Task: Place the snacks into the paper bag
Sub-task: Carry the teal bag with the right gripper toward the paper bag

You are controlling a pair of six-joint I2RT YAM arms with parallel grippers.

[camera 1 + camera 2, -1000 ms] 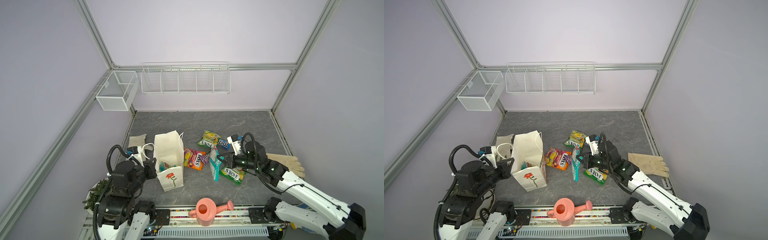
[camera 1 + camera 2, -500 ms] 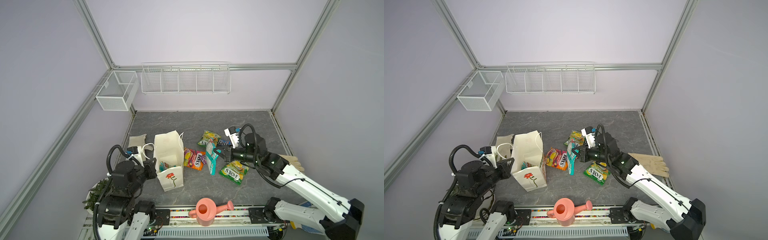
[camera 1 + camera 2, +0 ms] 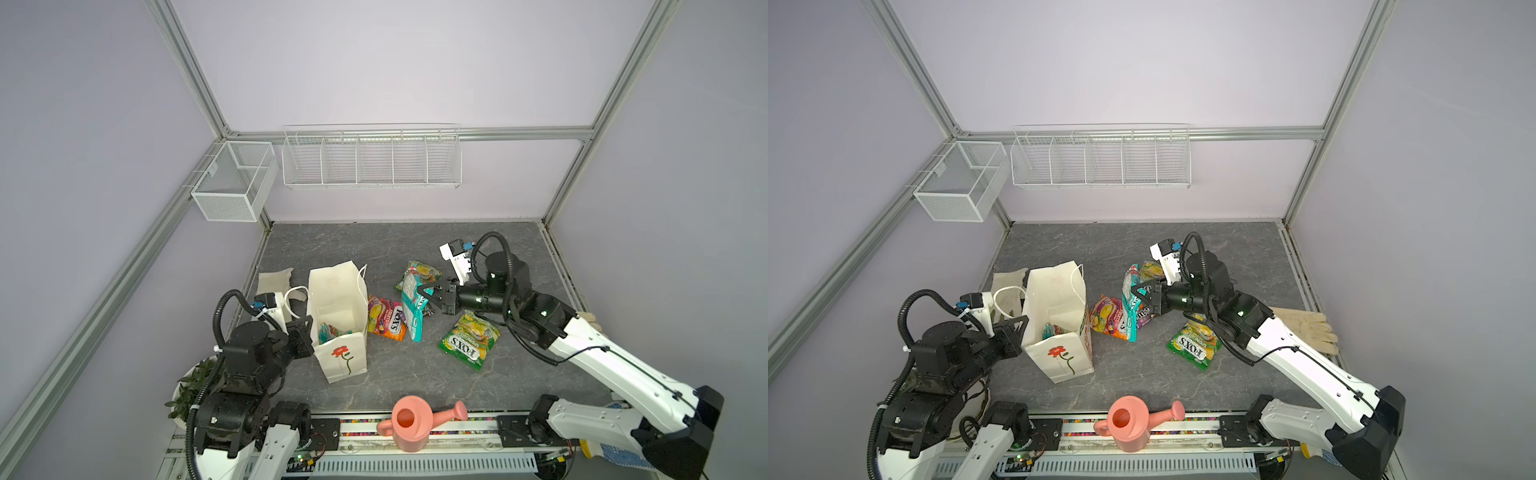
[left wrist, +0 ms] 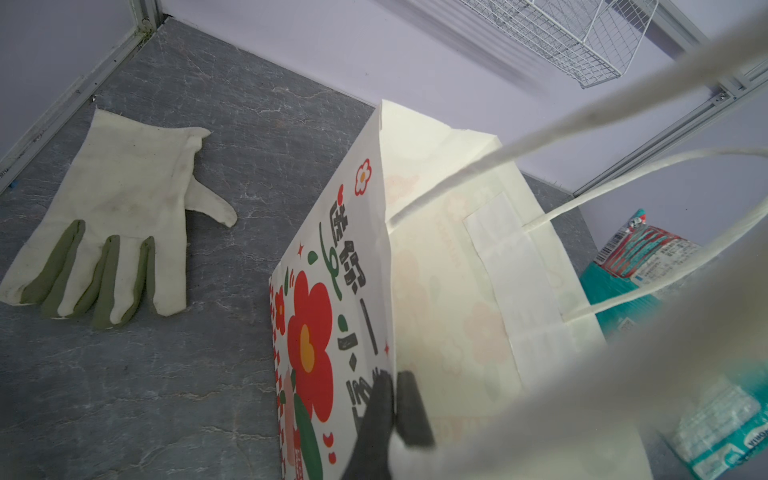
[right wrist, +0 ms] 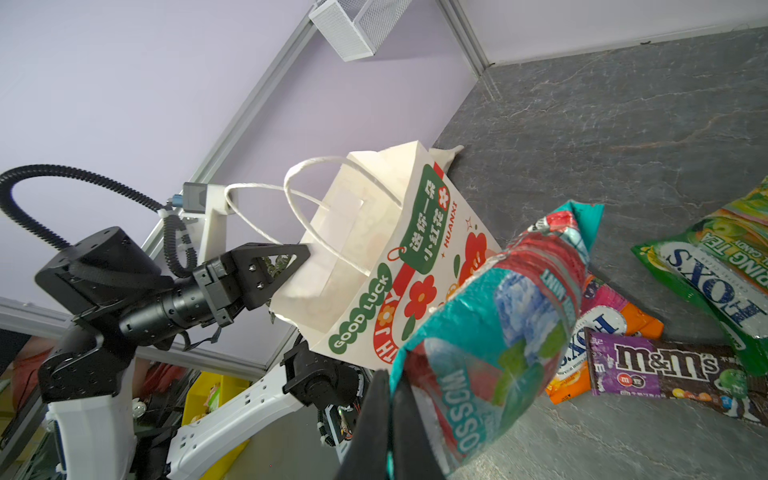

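Since the bag must stand open to be filled, the left pincer is clamped tight on its side wall at the rim, bracing it upright. The right pincer is closed on one edge of a teal pack, evidently a pinch suited to thin foil, with the bag ahead of its tips beyond the orange packet. A second teal pack lies inside, just beside the left tips; a green packet lies behind the right tips, unbagged.
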